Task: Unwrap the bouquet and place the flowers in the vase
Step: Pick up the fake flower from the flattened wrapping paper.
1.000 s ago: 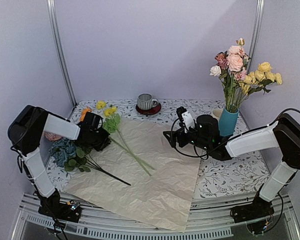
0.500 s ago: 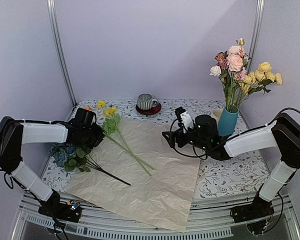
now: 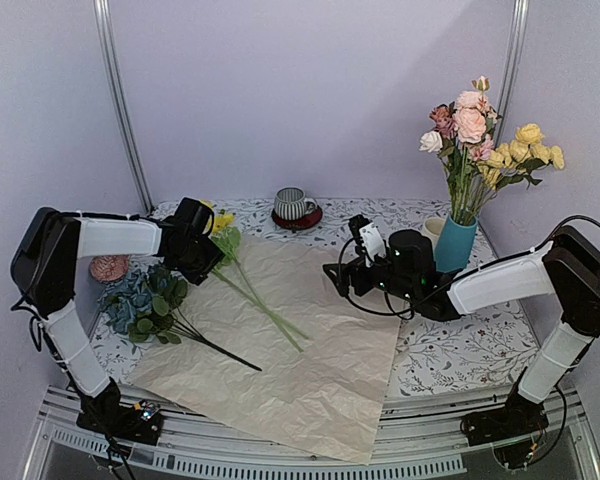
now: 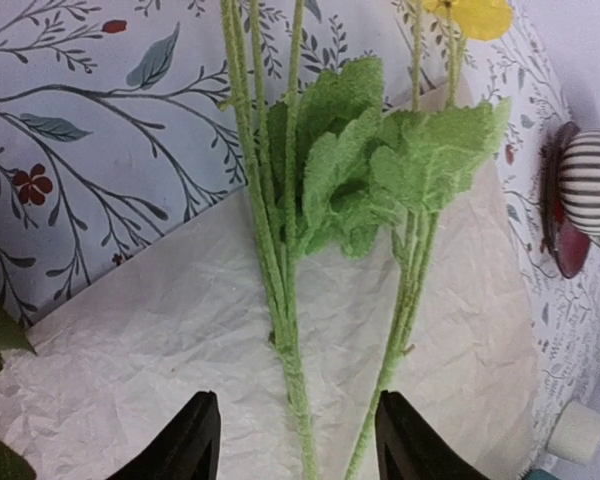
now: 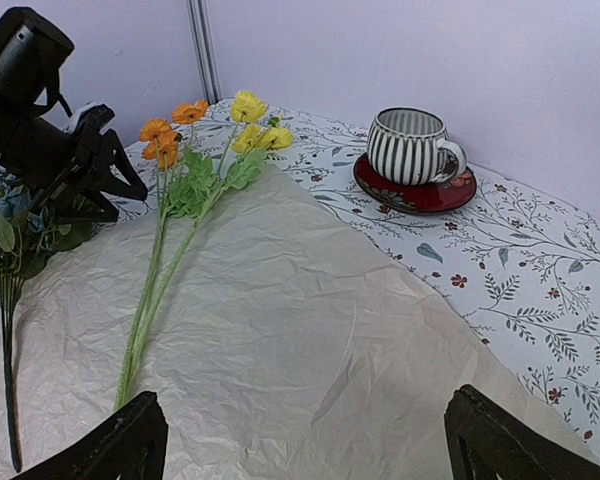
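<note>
a floral-printed surface (image 3: 460,350) carries a big sheet of crinkled pale peach paper (image 3: 310,350), spread flat from the middle to the near edge. at the far right stands the teal vase (image 3: 456,245), upright, with a tall bunch of pink, cream and yellow flowers (image 3: 475,140) in it. two loose stems (image 3: 255,295) with yellow and orange heads and green leaves lie on the left part of the paper, heads toward the far left corner. a blue bunch (image 3: 140,305) with dark leaves lies left of the paper, its stems reaching onto the sheet, and a single pink bloom (image 3: 108,267) rests beside it near the left wall. the left gripper (image 4: 295,420) hangs low over the loose stems, fingers spread apart with the stems running between them, not pinched. the right gripper (image 5: 315,450) is spread wide over the middle of the paper, holding nothing. a striped cup (image 3: 293,203) sits on a red saucer (image 3: 300,221) at the far edge; a cream mug (image 3: 432,227) peeks out just left of the vase
</note>
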Motion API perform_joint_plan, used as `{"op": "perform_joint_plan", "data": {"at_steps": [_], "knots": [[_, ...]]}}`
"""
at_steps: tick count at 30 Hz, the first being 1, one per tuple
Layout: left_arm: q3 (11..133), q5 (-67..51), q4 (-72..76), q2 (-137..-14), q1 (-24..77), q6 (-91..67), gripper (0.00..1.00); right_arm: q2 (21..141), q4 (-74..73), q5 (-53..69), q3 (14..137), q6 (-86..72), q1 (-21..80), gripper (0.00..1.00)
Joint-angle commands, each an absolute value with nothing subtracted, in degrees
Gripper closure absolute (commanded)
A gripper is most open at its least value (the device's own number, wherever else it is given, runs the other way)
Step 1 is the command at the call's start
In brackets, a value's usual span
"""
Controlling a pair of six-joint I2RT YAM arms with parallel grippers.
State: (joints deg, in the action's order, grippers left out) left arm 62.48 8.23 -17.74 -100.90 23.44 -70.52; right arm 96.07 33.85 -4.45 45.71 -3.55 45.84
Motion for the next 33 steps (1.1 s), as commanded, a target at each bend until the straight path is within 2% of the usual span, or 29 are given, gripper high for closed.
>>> {"op": "perform_joint_plan", "data": {"at_steps": [1,2,4,6,19,31,33], "knots": [[68.74,10.99,-27.64,-106.14,22.09,-68.96,0.45,96.77,33.92,-5.27,47.11,-3.07,46.27,0.01],[70.27,11.34,-29.24,-107.5,21.73,-68.45,0.43,96.72,33.93,-5.27,47.05,-3.08,46.27,0.01],[73.17,11.98,-31.34,-109.77,21.32,-66.94,0.28,96.7,33.96,-5.32,47.09,-3.08,46.29,0.01],[75.01,12.53,-32.36,-111.55,21.12,-66.4,0.27,96.68,33.93,-5.27,47.05,-3.04,46.3,0.01],[85.43,12.14,-37.58,-119.7,19.21,-67.3,0.43,96.85,33.77,-5.51,47.27,-2.99,46.43,0.01],[94.8,11.77,-46.66,-127.71,19.16,-69.48,0.46,97.11,33.64,-6.12,47.48,-2.23,47.04,0.01],[95.36,11.32,-46.75,-128.76,19.15,-69.76,0.49,97.2,33.58,-6.3,47.58,-2.04,47.11,0.01]]}}
